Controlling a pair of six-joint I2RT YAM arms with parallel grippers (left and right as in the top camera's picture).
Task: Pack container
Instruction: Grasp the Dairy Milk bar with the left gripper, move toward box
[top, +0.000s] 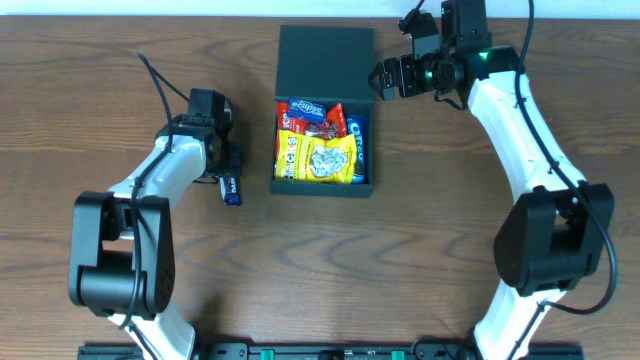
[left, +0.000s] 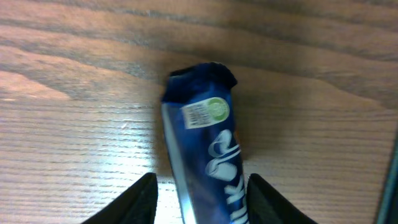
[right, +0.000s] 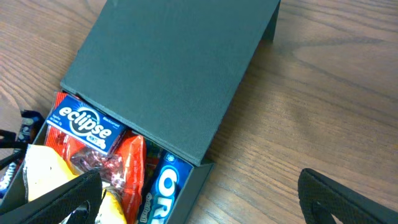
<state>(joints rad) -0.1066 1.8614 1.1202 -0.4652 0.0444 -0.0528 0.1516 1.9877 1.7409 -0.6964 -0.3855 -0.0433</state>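
The dark teal container (top: 322, 189) stands in the middle of the table, its flap lid (top: 325, 58) folded back on the far side. It holds a yellow packet (top: 315, 155), a red packet (top: 335, 120), a blue Eclipse pack (top: 303, 108) and an Oreo pack (top: 357, 150). My left gripper (top: 228, 172) is open and straddles a blue snack packet (left: 208, 162) lying on the wood left of the container; a gap shows at its left finger. My right gripper (right: 205, 208) is open and empty, over the container's far right corner by the lid (right: 174, 68).
Brown wood table (top: 100, 60). The blue packet (top: 231, 188) lies about a hand's width left of the container's left wall. Both arm bases stand at the near edge.
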